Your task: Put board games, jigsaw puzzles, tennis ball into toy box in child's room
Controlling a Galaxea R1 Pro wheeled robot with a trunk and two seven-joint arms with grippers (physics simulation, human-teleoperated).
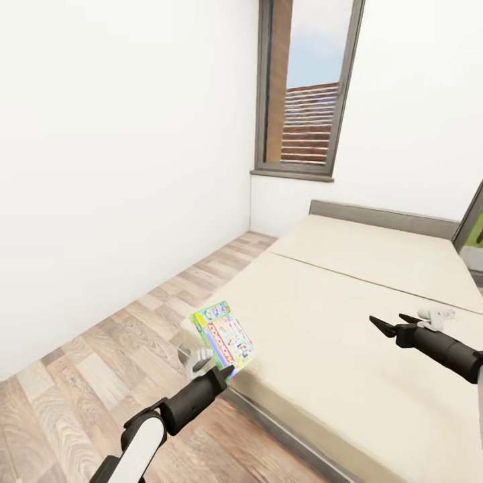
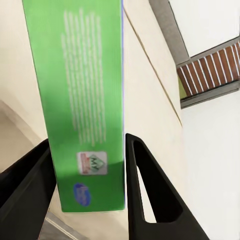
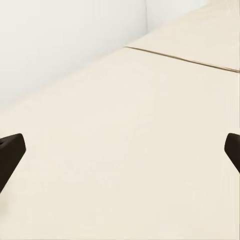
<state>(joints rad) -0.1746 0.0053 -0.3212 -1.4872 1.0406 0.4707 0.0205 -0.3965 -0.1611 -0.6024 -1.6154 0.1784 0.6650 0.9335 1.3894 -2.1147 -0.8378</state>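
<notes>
The left gripper (image 1: 218, 365) is clamped on a board game (image 1: 223, 339), its dark fingers (image 2: 145, 195) pressed against either side of the box's near end. The game stands almost on edge above that gripper, lifted clear of the bed (image 1: 349, 315) and hanging over the mattress corner nearest the wood floor (image 1: 80, 376). Its printed face is bright: a yellow-green border, coloured squares and a red band of lettering. In the left wrist view its narrow side is plain green with fine pale text, a small white-and-red logo and a blue mark near the gripped end.

The right gripper (image 1: 394, 323) has its fingers spread apart and holds nothing. It hovers over the bare beige mattress, well to the right of the held game, and beneath it lies only smooth bedding with a seam (image 3: 185, 59) running across farther off.

As for progress, one board game is off the bed and in hand, but it has not yet gone into the toy box, so the carry to the table is still ahead. No second game can be seen on the visible mattress; whether it has already been moved cannot be told. Beyond the bed are the grey headboard (image 1: 382, 218), the white wall and a tall window (image 1: 305, 87).
</notes>
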